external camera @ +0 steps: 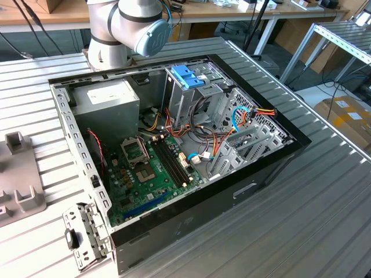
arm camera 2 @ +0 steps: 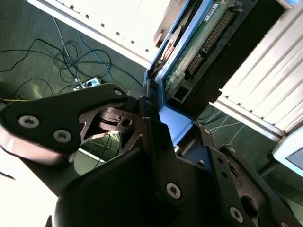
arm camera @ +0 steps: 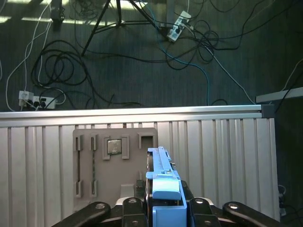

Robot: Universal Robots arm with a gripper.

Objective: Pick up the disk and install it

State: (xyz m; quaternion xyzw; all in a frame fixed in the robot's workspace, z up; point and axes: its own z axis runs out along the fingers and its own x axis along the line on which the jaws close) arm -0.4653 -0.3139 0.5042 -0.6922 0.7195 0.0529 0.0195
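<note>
My gripper [arm camera: 163, 210] is shut on the disk [arm camera: 163, 182], a flat drive in a bright blue carrier frame held on edge between the black fingers. In the second wrist view the disk [arm camera 2: 189, 56] shows its green circuit board and a connector row, with the gripper [arm camera 2: 161, 120] clamped on the blue frame. In the first wrist view the disk hangs above the ribbed metal table, beside a grey holder [arm camera: 113, 158]. The open computer case [external camera: 64, 116] lies on the table in the exterior view, its metal drive cage [external camera: 200, 95] topped by a blue bracket [external camera: 188, 76].
The arm's base [external camera: 124, 29] stands behind the case. A grey fixture [external camera: 17, 174] lies at the exterior view's left and a metal bracket [external camera: 87, 234] by the case's near corner. Past the table's edge rail [arm camera: 142, 112], cables and power strips [arm camera: 35, 99] cover the floor.
</note>
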